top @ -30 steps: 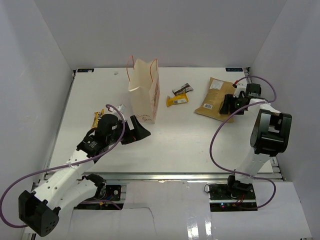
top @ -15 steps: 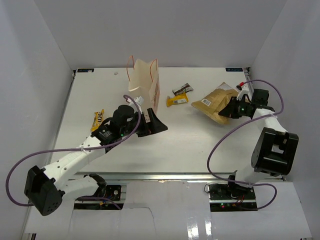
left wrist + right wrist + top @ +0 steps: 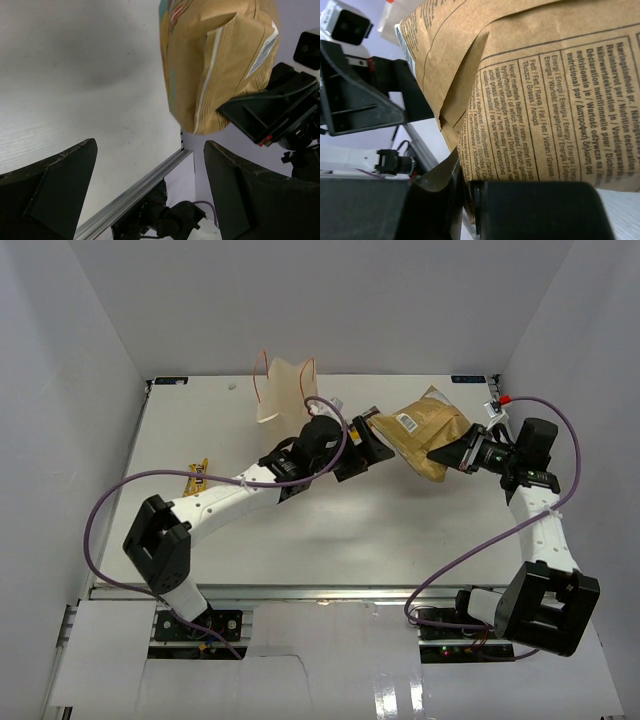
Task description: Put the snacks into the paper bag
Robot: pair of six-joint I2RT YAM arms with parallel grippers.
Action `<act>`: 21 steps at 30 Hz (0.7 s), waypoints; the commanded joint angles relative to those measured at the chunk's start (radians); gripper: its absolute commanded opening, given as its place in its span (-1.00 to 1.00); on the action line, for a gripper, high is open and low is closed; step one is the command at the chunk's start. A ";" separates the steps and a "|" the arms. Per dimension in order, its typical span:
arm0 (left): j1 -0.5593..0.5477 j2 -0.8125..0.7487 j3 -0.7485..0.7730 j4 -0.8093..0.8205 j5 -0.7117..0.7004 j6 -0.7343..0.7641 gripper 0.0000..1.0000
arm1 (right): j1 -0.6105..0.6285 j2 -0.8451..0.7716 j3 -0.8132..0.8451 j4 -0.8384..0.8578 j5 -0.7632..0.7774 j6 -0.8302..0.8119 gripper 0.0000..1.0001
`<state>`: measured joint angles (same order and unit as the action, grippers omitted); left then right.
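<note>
My right gripper [image 3: 457, 452] is shut on one end of the large tan chip bag [image 3: 418, 428] and holds it above the table, right of centre. The right wrist view shows the bag's printed back [image 3: 545, 90] pinched in my right gripper [image 3: 467, 200]. Reaching across the middle, my left gripper [image 3: 362, 447] stands open right beside the bag's other end, with nothing between its fingers [image 3: 250, 195]. The left wrist view has the chip bag [image 3: 220, 60] hanging just ahead. The cream paper bag [image 3: 283, 390] stands at the back, its lower part hidden by my left arm. A small yellow packet [image 3: 197, 477] lies at the left.
White walls close in the table [image 3: 230, 540] on three sides. My left arm stretches diagonally from the near left toward the centre and covers the spot in front of the paper bag. A purple cable loops off each arm.
My right gripper shut on the chip bag, lifted it and carried it left. My left arm swung from the near left, past the paper bag, up to the chip bag, staying open.
</note>
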<state>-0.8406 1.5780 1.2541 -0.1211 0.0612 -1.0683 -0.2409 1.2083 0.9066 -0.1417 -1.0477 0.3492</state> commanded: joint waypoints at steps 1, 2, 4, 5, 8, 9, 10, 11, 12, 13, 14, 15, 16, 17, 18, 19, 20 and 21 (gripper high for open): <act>-0.037 0.072 0.145 0.054 -0.066 -0.022 0.96 | -0.001 -0.055 -0.034 0.122 -0.084 0.154 -0.85; -0.037 0.089 0.166 0.055 -0.084 -0.019 0.96 | 0.000 -0.061 -0.041 0.126 -0.087 0.163 -0.85; -0.048 0.125 0.208 0.067 -0.090 -0.012 0.96 | 0.000 -0.076 -0.061 0.151 -0.095 0.200 -0.84; -0.049 0.134 0.217 0.067 -0.093 -0.012 0.96 | 0.000 -0.084 -0.067 0.172 -0.097 0.211 -0.85; -0.055 0.151 0.228 0.083 -0.098 -0.018 0.96 | 0.000 -0.110 -0.087 0.203 -0.095 0.238 -0.85; -0.058 0.154 0.228 0.095 -0.100 -0.018 0.96 | -0.001 -0.113 -0.098 0.209 -0.095 0.244 -0.85; -0.058 0.158 0.232 0.098 -0.101 -0.018 0.96 | 0.000 -0.115 -0.106 0.215 -0.098 0.250 -0.84; -0.061 0.169 0.235 0.100 -0.101 -0.019 0.96 | 0.000 -0.121 -0.115 0.227 -0.104 0.279 -0.85; -0.061 0.178 0.243 0.100 -0.101 -0.021 0.96 | 0.000 -0.124 -0.133 0.266 -0.115 0.299 -0.85; -0.061 0.186 0.261 0.100 -0.100 -0.019 0.96 | 0.000 -0.130 -0.141 0.283 -0.118 0.315 -0.84; -0.063 0.195 0.269 0.101 -0.101 -0.018 0.96 | 0.000 -0.136 -0.147 0.293 -0.124 0.335 -0.85; -0.063 0.212 0.278 0.104 -0.100 -0.018 0.92 | 0.000 -0.138 -0.152 0.318 -0.145 0.346 -0.85; -0.063 0.220 0.292 0.107 -0.095 -0.016 0.78 | 0.000 -0.144 -0.162 0.327 -0.155 0.356 -0.85; -0.063 0.227 0.301 0.112 -0.092 -0.013 0.78 | 0.002 -0.148 -0.166 0.330 -0.161 0.356 -0.85; -0.063 0.235 0.306 0.112 -0.087 -0.006 0.55 | 0.000 -0.153 -0.170 0.330 -0.163 0.355 -0.85; -0.063 0.244 0.312 0.113 -0.075 -0.002 0.44 | 0.000 -0.158 -0.179 0.336 -0.166 0.356 -0.85; -0.064 0.247 0.315 0.148 -0.069 0.001 0.21 | 0.000 -0.167 -0.186 0.340 -0.164 0.361 -0.85; -0.066 0.249 0.314 0.156 -0.063 0.007 0.05 | 0.000 -0.170 -0.190 0.344 -0.164 0.363 -0.85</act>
<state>-0.8997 1.8297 1.5291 -0.0135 -0.0116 -1.0874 -0.2420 1.0813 0.7193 0.0978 -1.1339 0.6769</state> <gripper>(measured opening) 0.601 0.112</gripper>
